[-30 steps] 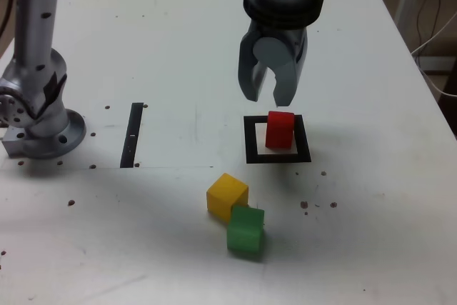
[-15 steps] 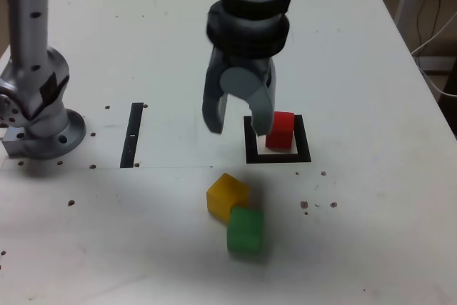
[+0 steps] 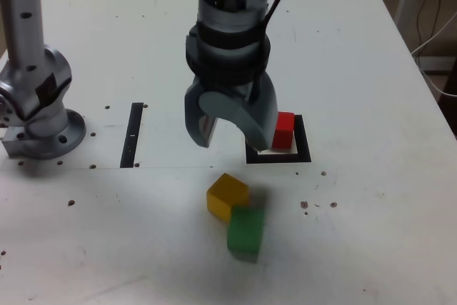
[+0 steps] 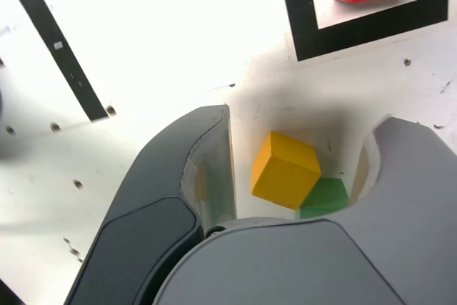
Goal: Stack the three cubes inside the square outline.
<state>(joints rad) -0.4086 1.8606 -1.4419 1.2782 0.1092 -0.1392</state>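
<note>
- Wrist view shows the fingers spread apart with nothing between them, hanging above the yellow cube; the green cube touches the yellow one.
- In the exterior view, the fingers sit above the tabletop, with both cubes nearer the camera.
- The red cube stands inside the square outline, partly hidden by one finger.
- No readable writing shows.
- A black strip lies to the exterior view's left.

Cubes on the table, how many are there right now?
3. The red cube sits inside the square outline; the yellow cube and green cube touch each other in front of it. None appears hidden.
</note>
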